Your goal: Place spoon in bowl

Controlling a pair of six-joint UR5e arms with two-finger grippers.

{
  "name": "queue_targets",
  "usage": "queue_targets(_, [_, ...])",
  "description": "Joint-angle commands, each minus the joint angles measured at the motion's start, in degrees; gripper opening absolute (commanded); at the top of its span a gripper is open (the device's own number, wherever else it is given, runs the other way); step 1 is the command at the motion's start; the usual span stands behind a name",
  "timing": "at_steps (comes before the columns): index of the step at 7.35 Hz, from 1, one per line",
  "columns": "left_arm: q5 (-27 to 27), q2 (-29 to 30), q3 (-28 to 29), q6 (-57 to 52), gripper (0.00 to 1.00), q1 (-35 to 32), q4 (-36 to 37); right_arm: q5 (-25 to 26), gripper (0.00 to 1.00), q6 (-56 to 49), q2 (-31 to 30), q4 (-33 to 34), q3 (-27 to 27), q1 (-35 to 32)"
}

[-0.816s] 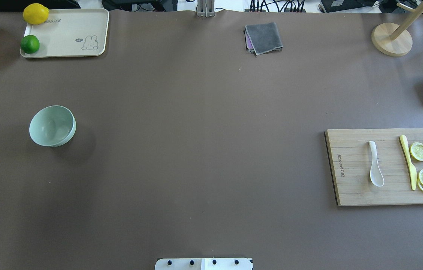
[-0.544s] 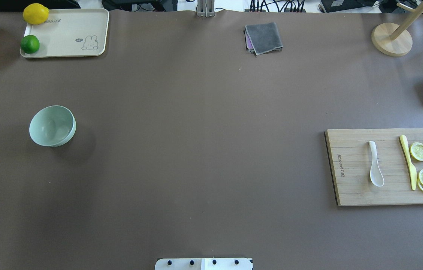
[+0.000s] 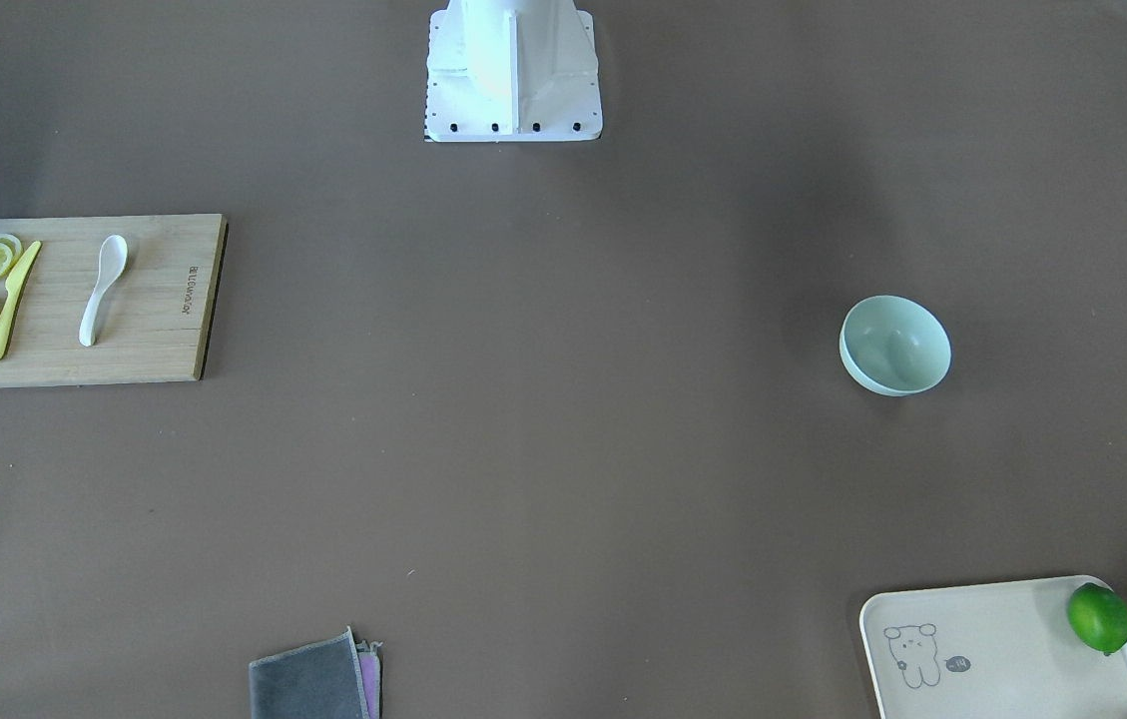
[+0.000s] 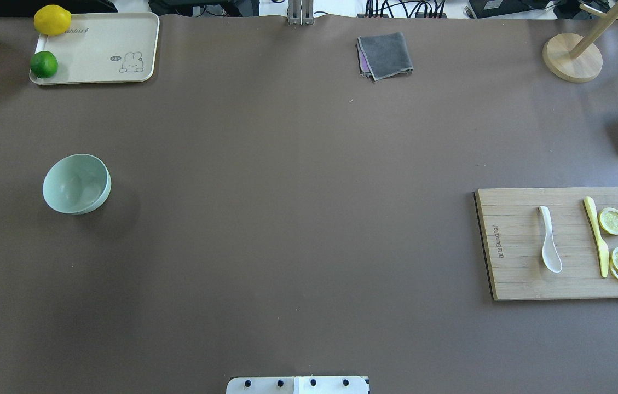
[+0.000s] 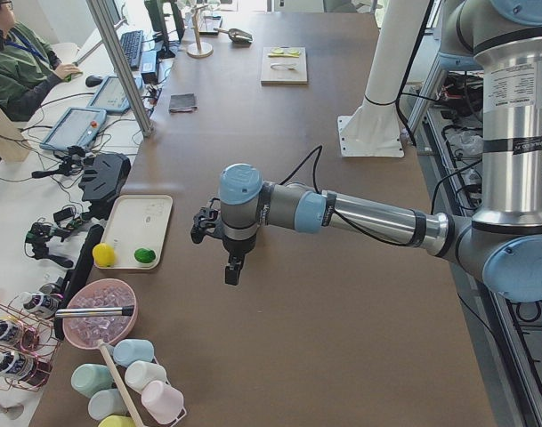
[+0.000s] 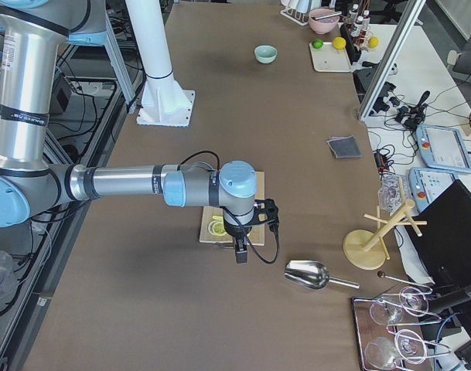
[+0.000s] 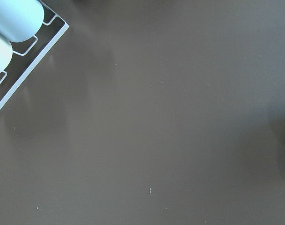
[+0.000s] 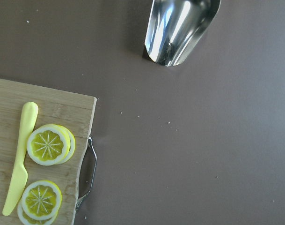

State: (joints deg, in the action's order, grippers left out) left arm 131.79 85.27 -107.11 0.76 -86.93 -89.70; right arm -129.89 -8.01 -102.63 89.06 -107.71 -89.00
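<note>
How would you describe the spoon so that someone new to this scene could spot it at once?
Find the wooden cutting board on the robot's right side of the brown table. The spoon lies near its middle, scoop toward the robot. It is the only white piece there, with a deep oval scoop, unlike the slim yellow knife and lemon slices beside it.

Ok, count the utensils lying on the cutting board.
2. The spoon lies in the middle of the cutting board, scoop toward the robot; the yellow knife lies between it and the lemon slices. None seems hidden.
</note>
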Motion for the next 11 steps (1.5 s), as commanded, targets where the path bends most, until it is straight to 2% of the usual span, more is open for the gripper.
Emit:
queue_targets(1, [0.1,2.0,-2.2,0.2,0.98,0.0,0.0,0.6,1.0,2.4,0.2,-11.5,-0.7,0.0])
queue_targets(2, [0.0,3.7,-1.9,0.3,0.98,0.0,-1.7,0.4,1.0,6.0,0.6,-12.7,-0.9,0.0])
queue_targets(3, [-0.4,6.1,0.5,0.7,0.98,0.0,-7.9,0.2,1.0,7.4,0.6,-13.5,-2.0,0.1])
queue_targets(6, [0.0,7.2,3.6,1.4,0.98,0.0,-12.5,-0.1,1.0,7.5,1.9,-13.6,-2.2,0.8])
queue_targets(7, [0.0,6.8,3.6,2.4,0.98,0.2,-15.8,-0.4,1.0,10.9,2.0,-13.5,-2.1,2.1])
queue_targets(8, [0.1,6.5,5.7,4.9,0.98,0.9,-19.1,-1.1,1.0,19.8,3.7,-14.2,-2.1,4.8])
queue_targets(9, [0.0,6.5,8.0,5.3,0.98,5.5,-21.7,-0.5,1.0,26.0,4.5,-14.5,-2.1,10.4])
queue_targets(10, [0.0,6.7,9.3,10.2,0.98,8.6,-23.8,0.3,1.0,29.3,5.2,-15.1,-2.1,12.9])
queue_targets(11, [-0.4,6.7,10.9,14.6,0.98,13.8,-29.3,2.0,1.0,34.6,5.2,-17.7,-1.9,15.7])
